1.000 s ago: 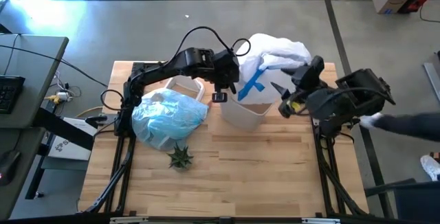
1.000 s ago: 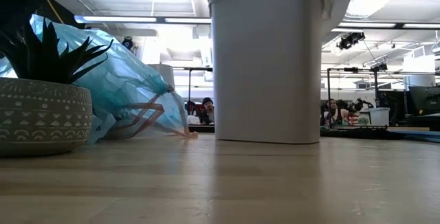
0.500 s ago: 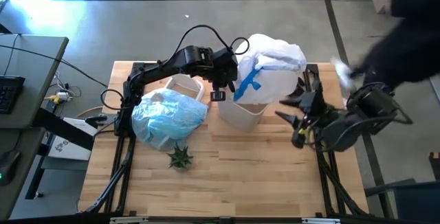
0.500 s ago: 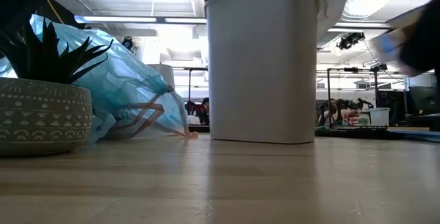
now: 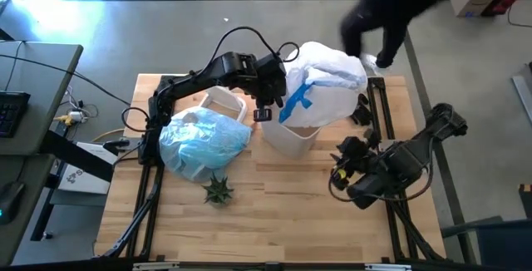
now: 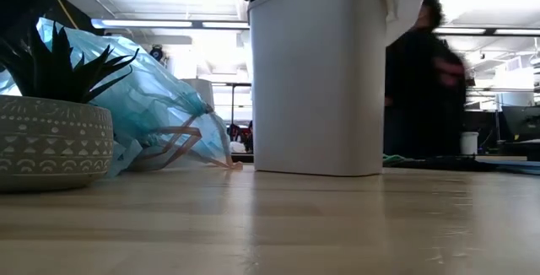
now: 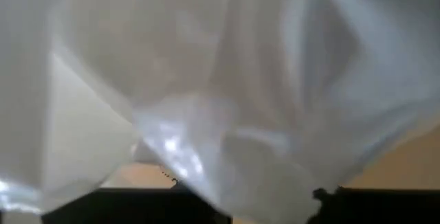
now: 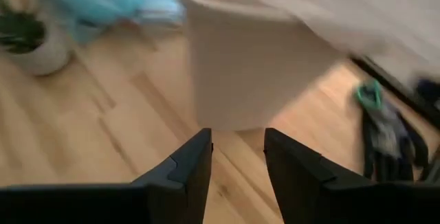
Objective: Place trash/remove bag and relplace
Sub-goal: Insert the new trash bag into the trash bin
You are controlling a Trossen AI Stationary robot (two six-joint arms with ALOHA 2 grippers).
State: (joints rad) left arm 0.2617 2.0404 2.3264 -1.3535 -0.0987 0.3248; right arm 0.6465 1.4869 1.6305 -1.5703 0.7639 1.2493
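The left tool (image 5: 268, 96) is clenched on the edge of a thin white plastic liner bag (image 5: 332, 84) at the rim of the white plastic bin (image 5: 293, 136) — the bag billows over the bin's far side. The right tool (image 8: 237, 157) hangs high above the wooden worktop (image 5: 283, 213) near the bin, fingers (image 8: 192, 165) parted, grasping nothing. A filled light-blue crinkly bag (image 5: 204, 140) lies beside the bin, touching a small green spiky potted plant (image 5: 219, 190).

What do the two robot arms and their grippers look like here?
Both arms are black and jointed, with loose black cables looping above the left arm and beside the right arm. The right gripper has two flat, dark, angular fingers; yellow markings show near it from above.
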